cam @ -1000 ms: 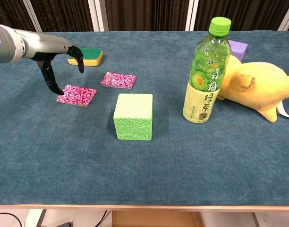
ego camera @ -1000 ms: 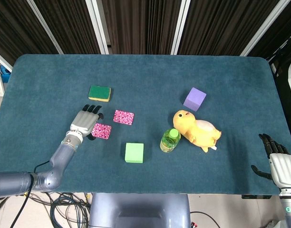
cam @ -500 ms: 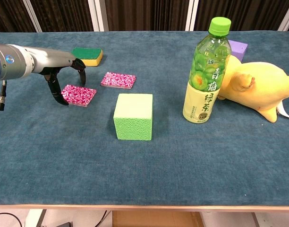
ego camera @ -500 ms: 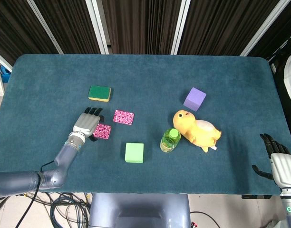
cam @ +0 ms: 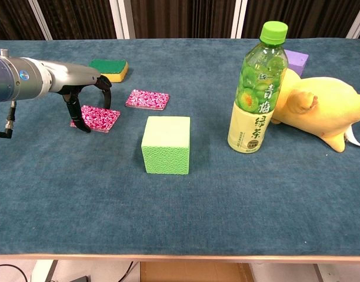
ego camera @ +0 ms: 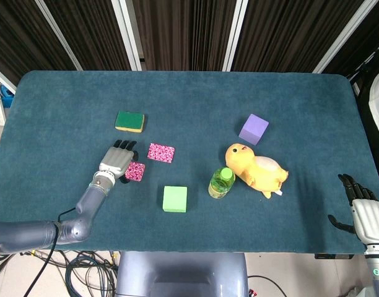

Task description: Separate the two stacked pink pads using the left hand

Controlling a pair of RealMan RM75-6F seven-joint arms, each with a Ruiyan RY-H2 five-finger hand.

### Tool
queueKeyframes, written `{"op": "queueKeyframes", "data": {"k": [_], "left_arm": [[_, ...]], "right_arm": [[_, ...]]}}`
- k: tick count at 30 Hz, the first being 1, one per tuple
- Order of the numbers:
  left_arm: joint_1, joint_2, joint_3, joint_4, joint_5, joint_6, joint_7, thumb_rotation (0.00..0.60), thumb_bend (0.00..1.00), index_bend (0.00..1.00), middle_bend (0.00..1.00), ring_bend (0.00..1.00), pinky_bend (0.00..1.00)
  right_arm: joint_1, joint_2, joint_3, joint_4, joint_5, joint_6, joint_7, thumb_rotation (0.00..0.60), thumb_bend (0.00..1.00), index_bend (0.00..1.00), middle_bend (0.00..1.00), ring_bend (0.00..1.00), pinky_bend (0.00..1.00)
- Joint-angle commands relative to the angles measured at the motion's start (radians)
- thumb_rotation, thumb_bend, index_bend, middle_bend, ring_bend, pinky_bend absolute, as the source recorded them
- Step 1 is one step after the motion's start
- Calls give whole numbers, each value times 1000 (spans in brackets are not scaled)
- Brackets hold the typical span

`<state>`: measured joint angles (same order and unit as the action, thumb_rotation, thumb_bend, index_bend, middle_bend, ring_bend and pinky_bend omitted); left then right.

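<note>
Two pink speckled pads lie flat and apart on the blue table. The farther pad is free. My left hand arches over the nearer pad, thumb tip at its near-left corner and fingers hanging over its far edge, and covers its left part in the head view. The pad is not lifted. My right hand rests with fingers spread at the table's front right edge, holding nothing.
A green-and-yellow sponge lies just behind the left hand. A green cube stands right of the near pad. Farther right are a green tea bottle, a yellow plush and a purple cube.
My left hand has come down a little over the near pad's left part, and its forearm has swung in. Both pads and the right hand stayed put.
</note>
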<state>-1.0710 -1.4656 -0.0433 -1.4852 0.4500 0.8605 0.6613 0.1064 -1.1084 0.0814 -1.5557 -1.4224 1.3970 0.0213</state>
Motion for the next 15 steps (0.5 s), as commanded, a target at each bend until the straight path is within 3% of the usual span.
{"op": "queueKeyframes", "data": {"k": [1, 15], "left_arm": [[-2, -4, -1, 7, -8, 0, 4, 600, 152, 402, 120, 0, 0], [-5, -8, -2, 9, -21, 0, 14, 600, 172, 423, 134, 0, 0]], "right_arm": [[0, 0, 0, 0, 0, 0, 1, 600, 200, 50, 87, 155, 216], [-1, 0, 1, 1, -1, 3, 2, 600, 200, 50, 87, 154, 216]]}}
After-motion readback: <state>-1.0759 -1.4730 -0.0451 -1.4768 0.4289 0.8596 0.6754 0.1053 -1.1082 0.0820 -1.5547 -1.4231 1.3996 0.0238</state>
